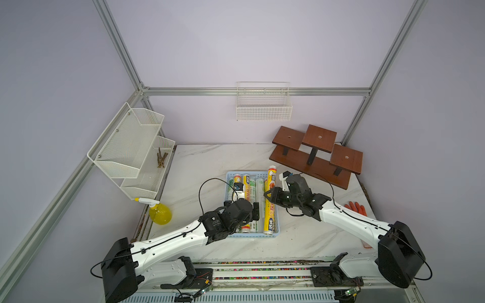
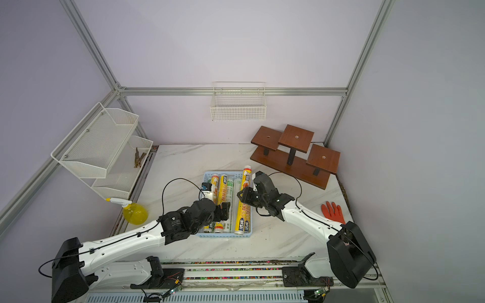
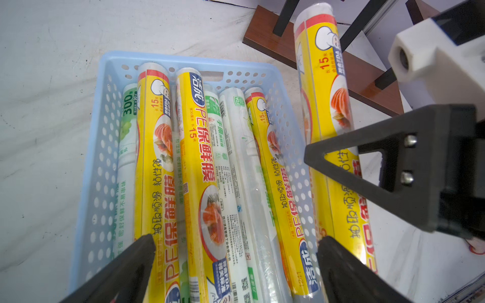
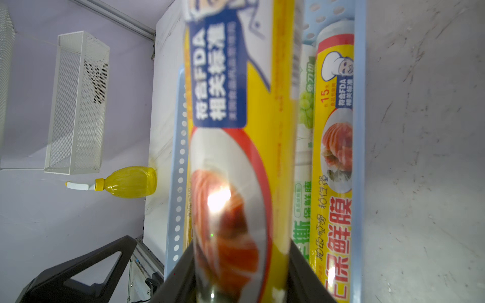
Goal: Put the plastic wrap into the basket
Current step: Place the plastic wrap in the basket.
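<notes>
Plainly, on the white marble tabletop the shallow light-blue perforated plastic basket sits with its long side running 12 to 6, several yellow and translucent rolls of plastic wrap lying side by side inside. One more long yellow roll lies parallel to them along the 3 o'clock wall, its far end poking past the 12 o'clock rim, clamped mid-length in the right gripper. The left gripper, fingers apart and empty, hovers over the 9 o'clock half. The right arm probably must draw the roll toward 9 before letting go.

Your colours: yellow against light blue
You see yellow, salmon-pictured plastic wrap, white green-printed rolls, and a hole-dotted light-blue basket.
</notes>
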{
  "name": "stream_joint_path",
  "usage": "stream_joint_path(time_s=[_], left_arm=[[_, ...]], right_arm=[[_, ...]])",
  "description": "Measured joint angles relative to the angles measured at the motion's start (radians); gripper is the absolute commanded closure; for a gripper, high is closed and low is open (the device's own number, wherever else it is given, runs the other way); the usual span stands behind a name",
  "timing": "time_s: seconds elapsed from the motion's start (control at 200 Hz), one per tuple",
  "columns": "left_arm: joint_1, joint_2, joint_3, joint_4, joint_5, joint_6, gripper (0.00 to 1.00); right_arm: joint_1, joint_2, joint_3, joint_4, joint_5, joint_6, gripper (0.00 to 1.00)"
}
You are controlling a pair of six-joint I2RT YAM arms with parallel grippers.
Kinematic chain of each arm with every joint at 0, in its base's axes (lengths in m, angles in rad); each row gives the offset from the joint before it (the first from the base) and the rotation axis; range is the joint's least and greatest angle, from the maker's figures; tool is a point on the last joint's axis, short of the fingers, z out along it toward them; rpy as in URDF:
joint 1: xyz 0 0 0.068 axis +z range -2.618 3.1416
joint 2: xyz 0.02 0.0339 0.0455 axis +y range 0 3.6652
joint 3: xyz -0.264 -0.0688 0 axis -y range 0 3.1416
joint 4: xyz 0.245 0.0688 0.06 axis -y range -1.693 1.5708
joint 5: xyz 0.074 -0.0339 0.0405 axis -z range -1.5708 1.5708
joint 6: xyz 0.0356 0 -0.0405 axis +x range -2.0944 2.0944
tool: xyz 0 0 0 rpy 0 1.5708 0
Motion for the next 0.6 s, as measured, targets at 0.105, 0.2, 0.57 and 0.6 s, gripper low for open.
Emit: stream_joint_path(time_s=[0.105, 0.2, 0.57, 0.6], left_arm=[[0.000, 0.000, -0.003, -0.009, -0.004, -0.010, 0.00], [0.000, 0.000, -0.003, -0.015, -0.008, -0.013, 0.00], [0.001, -0.025, -0.011, -0.024, -0.012, -0.032, 0.00], [0.001, -0.029, -0.015, -0.024, -0.012, -0.035, 0.00]], right_arm=[[0.001, 0.031, 0.015, 0.011, -0.004, 0.003, 0.65], [0.001, 0.070, 0.037, 0.026, -0.009, 0.006, 0.65], [0.001, 0.243, 0.128, 0.039, -0.052, -0.007, 0.63], [0.002, 0.259, 0.134, 0.039, -0.058, -0.010, 0.63]])
